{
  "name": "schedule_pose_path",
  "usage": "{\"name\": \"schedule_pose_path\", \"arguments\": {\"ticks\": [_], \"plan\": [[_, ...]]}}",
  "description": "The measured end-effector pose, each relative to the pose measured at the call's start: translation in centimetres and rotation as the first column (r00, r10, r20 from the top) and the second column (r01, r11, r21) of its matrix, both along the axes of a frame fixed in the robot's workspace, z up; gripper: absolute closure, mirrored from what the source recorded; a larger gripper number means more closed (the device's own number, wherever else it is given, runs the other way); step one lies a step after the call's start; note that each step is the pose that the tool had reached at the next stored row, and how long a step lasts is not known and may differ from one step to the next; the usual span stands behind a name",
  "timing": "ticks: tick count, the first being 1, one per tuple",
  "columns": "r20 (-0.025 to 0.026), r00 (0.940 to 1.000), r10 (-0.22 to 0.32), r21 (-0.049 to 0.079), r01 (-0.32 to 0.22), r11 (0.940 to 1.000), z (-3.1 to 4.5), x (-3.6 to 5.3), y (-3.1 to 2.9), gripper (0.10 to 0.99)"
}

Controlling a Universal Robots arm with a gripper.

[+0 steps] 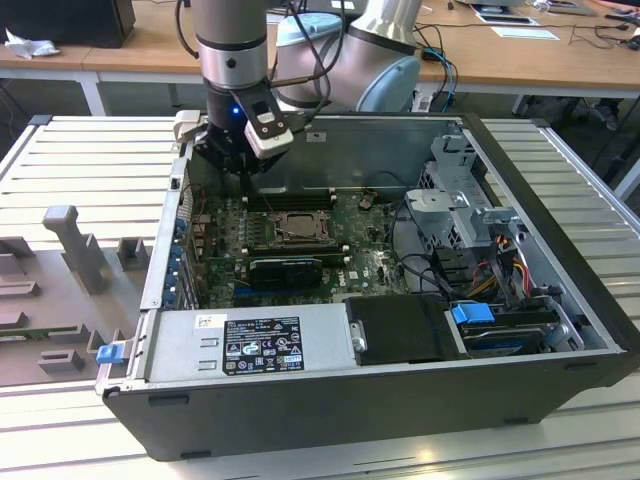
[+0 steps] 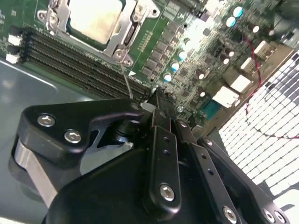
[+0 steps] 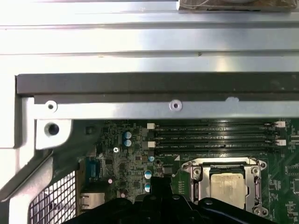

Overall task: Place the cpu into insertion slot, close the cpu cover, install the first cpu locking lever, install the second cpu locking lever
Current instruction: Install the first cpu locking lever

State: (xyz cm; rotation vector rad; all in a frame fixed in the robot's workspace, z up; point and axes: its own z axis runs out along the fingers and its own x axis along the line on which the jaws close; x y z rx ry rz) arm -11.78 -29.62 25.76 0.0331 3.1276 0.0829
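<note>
Scene: The open dark-grey computer case lies on its side on a ribbed metal table, with the green motherboard exposed inside it.
Gripper: my black gripper hangs over the motherboard's far edge, by the case's back wall in the exterior view; its fingers look pressed together with nothing between them (as far as the second wrist view lets me judge).
Cpu: the small flat square chip with the silver-grey metal top sits in the socket; I see it in both wrist views.
Insertion slot: the square metal-rimmed socket lies near the middle of the motherboard, just beside the row of long black memory slots.
Cpu cover: the thin silver frame plate with a square window lies flat around the chip, its window showing the metal top.
Lever: a thin metal wire lever rises from the cover's corner toward my gripper tips; I cannot tell whether they touch.
Nearby: a long black expansion card sits beside the socket, on its side toward the case's near wall.
</note>
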Motion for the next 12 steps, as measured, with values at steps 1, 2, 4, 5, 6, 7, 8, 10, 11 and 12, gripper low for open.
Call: {"name": "schedule_pose_path", "arguments": {"ticks": [1, 2, 4, 5, 6, 7, 8, 10, 11, 12], "plan": [[-0.0002, 1.0, 0.0, 0.0, 0.0, 1.0, -0.01, 0.0, 0.13, 0.98], [-0.0003, 1.0, 0.0, 0.0, 0.0, 1.0, -0.01, 0.0, 0.23, 0.98], [-0.0004, 1.0, 0.0, 0.0, 0.0, 1.0, -0.03, 0.06, 0.42, 0.98], [-0.0006, 1.0, 0.0, 0.0, 0.0, 1.0, -0.04, 0.09, 0.48, 0.98], [-0.001, 1.0, 0.0, 0.0, 0.0, 1.0, -0.05, 0.18, 0.62, 0.98], [-0.0013, 1.0, 0.0, 0.0, 0.0, 1.0, -0.06, 0.33, 0.71, 0.98], [-0.0017, 1.0, 0.0, 0.0, 0.0, 1.0, -0.06, 0.5, 0.78, 0.98], [-0.003, 1.0, 0.0, 0.0, 0.0, 1.0, -0.1, 1.26, 0.94, 0.98], [-0.0039, 1.0, 0.0, 0.0, 0.0, 1.0, -0.12, 1.65, 0.99, 0.98], [-0.0051, 1.0, 0.0, 0.0, 0.0, 1.0, -0.16, 2.28, 1.02, 0.98]]}}
